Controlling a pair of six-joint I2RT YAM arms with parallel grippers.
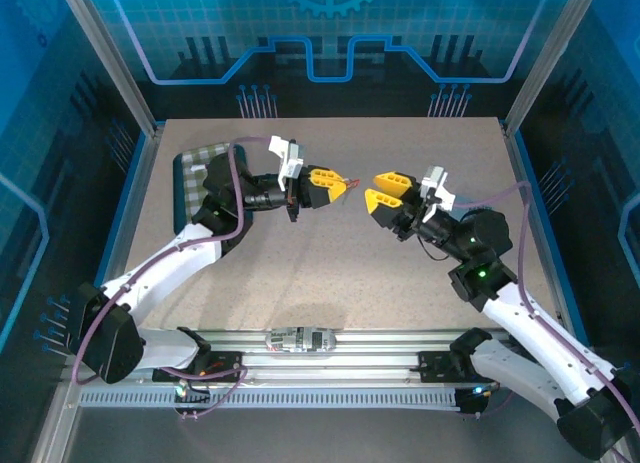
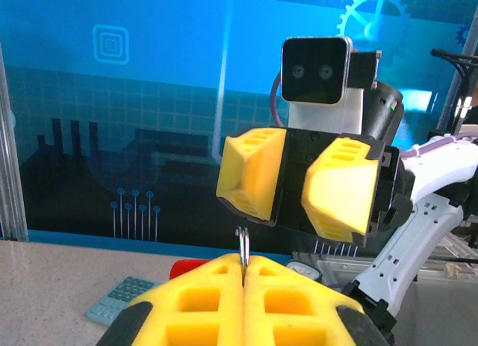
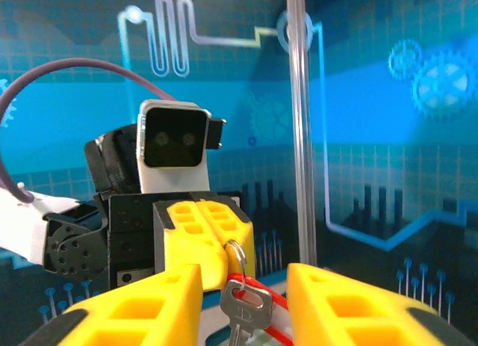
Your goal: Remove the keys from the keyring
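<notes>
above the middle of the table (image 1: 330,273) the left gripper (image 1: 342,187) is clenched on the keyring (image 3: 234,251) — its thin metal ring is pinched between the shut yellow fingers, with a bit of red showing just beside it. the key (image 3: 245,304) hangs from that ring. from the right wrist it dangles in the gap between the spread fingers of the right gripper (image 1: 371,189), which is released — the two grippers face each other, tips just apart. a checked cloth (image 1: 197,178) lies at the far left.

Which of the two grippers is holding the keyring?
The left gripper: its jaws are shut on the keyring, while the right gripper faces it with jaws open.
</notes>
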